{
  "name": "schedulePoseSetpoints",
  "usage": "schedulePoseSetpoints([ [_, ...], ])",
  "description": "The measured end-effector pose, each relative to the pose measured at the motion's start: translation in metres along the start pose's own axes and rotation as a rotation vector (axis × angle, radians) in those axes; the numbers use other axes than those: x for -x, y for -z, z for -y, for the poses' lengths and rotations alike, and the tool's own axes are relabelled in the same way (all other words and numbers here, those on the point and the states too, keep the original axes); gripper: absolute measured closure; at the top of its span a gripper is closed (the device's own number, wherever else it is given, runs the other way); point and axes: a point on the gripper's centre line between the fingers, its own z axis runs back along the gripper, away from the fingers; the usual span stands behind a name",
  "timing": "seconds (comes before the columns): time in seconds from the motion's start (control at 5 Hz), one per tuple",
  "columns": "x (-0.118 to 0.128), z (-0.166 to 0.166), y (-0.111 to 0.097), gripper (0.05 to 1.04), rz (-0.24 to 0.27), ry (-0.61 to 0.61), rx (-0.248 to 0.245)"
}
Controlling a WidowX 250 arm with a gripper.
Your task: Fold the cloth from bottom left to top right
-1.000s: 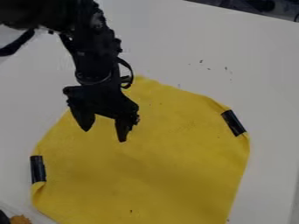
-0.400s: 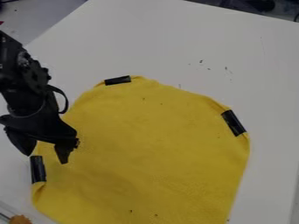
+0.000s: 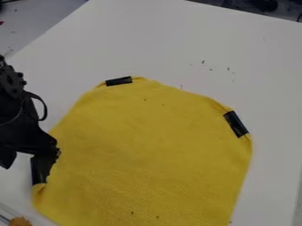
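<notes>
The yellow cloth (image 3: 147,145) spreads over the centre and bottom of the frame. At its left edge, a black strip (image 3: 35,173), running nearly up and down, is partly behind the cloth-side finger of the spread-open gripper (image 3: 24,174), probably the spot to grasp.

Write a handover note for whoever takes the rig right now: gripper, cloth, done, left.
Gripper: fingers apart, nothing held, at the left edge of the yellow cloth; one finger of the gripper partly covers the black strip on that edge. Contact: cannot tell.
Cloth: spread out on the white table, with two more black strips, at the top and upper right.
Done: no fold made.
Left: grasp the lower-left side, carry it across to the upper right, lay it down, release. The left strip looks like the likely grasp spot; check the fingers straddle it before closing.
</notes>
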Motion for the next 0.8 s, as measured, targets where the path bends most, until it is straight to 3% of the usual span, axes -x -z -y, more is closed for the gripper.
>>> schedulePoseSetpoints([
  [0.4,0.009,-0.005,0.011,0.238,-0.010,-0.015,0.025],
  [0.8,-0.007,-0.011,0.024,0.202,-0.035,0.018,0.036],
])
